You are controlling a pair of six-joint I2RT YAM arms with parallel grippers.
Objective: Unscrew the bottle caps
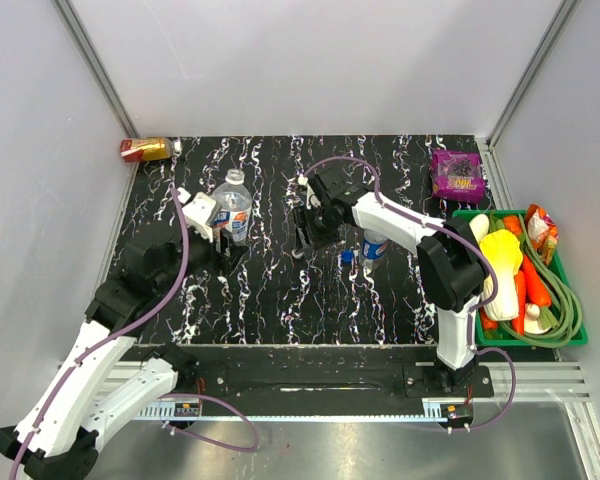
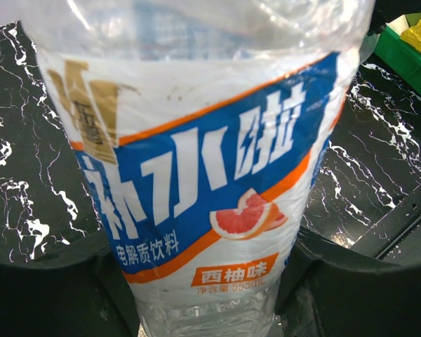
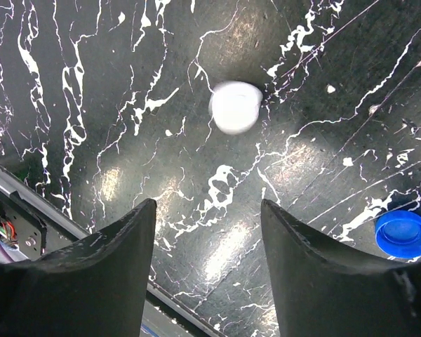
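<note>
White cap (image 3: 236, 107) ahead of the spread right fingers (image 3: 316, 267)

Left wrist: white-labelled bottle (image 2: 196, 175) crowding the frame, its top and base running off the edges. Top view: Pepsi bottle (image 1: 373, 247) sitting partly behind the right arm (image 1: 400, 222), its label showing too small to read.

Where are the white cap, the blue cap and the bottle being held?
white cap (image 3: 236, 107): right wrist view, its top.
blue cap (image 3: 403, 234): right wrist view, its middle.
held bottle (image 2: 196, 182): left wrist view, its label.
</note>
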